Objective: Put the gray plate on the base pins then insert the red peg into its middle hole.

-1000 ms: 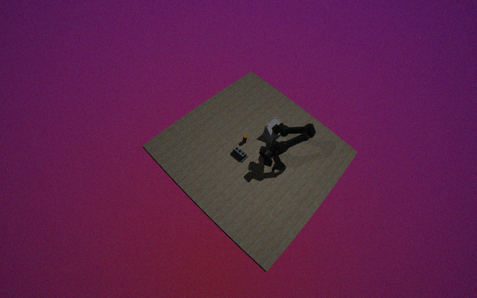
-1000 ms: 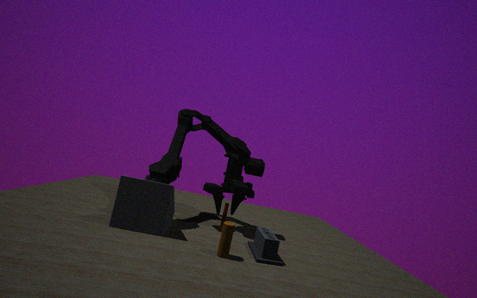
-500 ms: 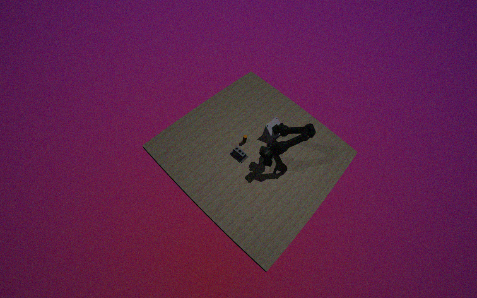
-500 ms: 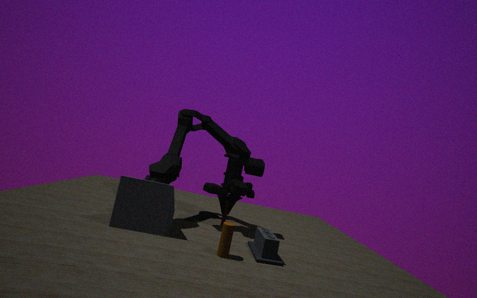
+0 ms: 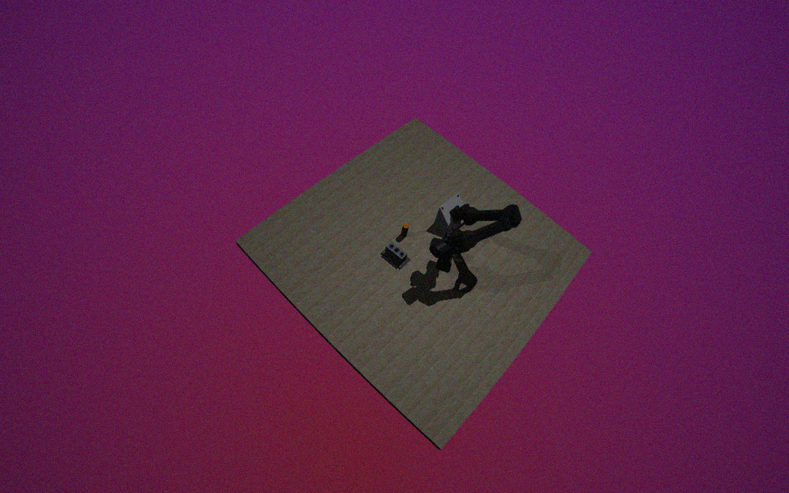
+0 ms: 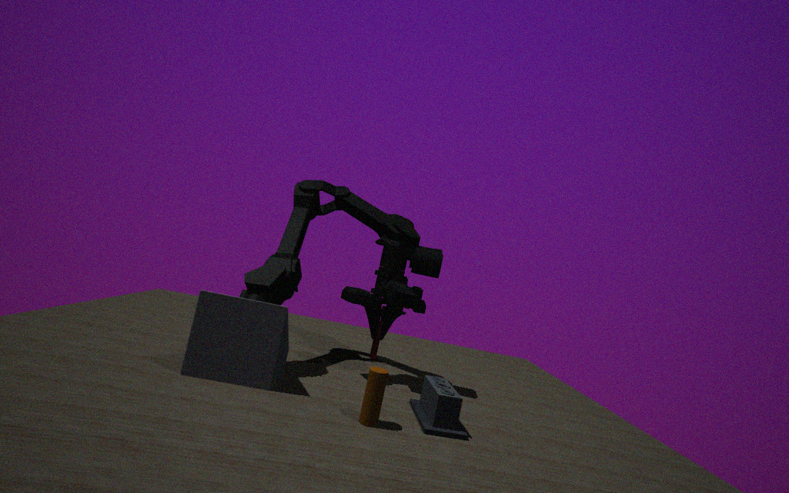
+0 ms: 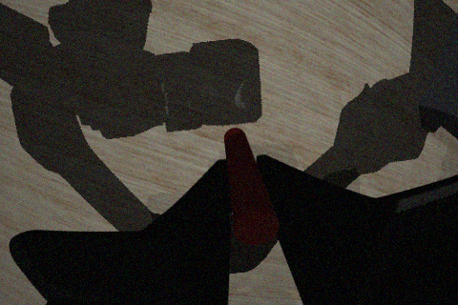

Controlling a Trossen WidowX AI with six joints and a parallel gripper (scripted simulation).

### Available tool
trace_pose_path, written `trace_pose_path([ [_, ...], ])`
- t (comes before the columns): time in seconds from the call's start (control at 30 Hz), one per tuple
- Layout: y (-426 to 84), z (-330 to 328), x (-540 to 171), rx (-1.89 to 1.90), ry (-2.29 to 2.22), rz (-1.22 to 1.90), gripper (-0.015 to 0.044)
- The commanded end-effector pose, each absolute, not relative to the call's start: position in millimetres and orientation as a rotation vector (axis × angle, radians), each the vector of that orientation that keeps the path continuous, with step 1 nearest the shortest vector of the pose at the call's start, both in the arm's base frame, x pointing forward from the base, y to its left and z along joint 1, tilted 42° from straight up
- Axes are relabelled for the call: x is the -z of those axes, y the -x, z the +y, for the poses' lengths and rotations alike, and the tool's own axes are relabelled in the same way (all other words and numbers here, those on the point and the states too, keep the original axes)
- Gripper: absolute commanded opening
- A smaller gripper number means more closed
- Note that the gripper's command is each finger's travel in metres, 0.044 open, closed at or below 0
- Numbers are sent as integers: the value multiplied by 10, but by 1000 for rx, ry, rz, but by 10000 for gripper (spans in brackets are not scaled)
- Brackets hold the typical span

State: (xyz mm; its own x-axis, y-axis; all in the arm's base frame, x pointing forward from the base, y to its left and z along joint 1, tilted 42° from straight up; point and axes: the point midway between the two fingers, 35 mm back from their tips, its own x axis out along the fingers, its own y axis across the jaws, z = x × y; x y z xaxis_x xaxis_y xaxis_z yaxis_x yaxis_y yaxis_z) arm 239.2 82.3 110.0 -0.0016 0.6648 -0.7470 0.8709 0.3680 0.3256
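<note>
Wooden table top [image 5: 348,318] [image 6: 140,428] [image 7: 305,19], pale and dim, against a violet-to-red background. Item: gripper [image 6: 377,338] [image 7: 241,158], fingers narrow, closed on the red peg [image 6: 374,350] [image 7: 248,191]. Peg: centre of the wrist view, long axis running down from the fingers, near upright, lower end showing beyond the tips. Item: gray plate [image 5: 394,248] [image 6: 448,411], three-holed, apparently flat on its base [image 5: 399,266] [image 6: 443,433] — seating judged done. It lies lower right of the fingers in the exterior view; the coming carry should go that way, after a lift, to the middle hole. Item: orange cylinder [image 5: 405,229] [image 6: 373,398], upright beside the base. Item: gray box [image 5: 451,202] [image 6: 235,340], left in the exterior view. Obscured: peg, under the arm from the top; pins, not discernible; peg-to-table contact — cannot tell.
</note>
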Motion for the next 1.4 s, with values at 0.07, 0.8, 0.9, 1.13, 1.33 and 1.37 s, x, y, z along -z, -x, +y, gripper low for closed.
trace_pose_path([
  [0.07, -2421, 683, -1243, 289, -1357, 1724, 0],
  [0.8, -2694, 386, -1254, 293, -1362, 1723, 0],
  [0.9, -2760, 332, -1220, 294, -1363, 1720, 0],
  [1.13, -2911, 197, -1133, 302, -1365, 1712, 0],
  [1.33, -3032, 75, -1050, 310, -1365, 1707, 0],
  [1.37, -3051, 56, -1036, 310, -1364, 1707, 0],
])
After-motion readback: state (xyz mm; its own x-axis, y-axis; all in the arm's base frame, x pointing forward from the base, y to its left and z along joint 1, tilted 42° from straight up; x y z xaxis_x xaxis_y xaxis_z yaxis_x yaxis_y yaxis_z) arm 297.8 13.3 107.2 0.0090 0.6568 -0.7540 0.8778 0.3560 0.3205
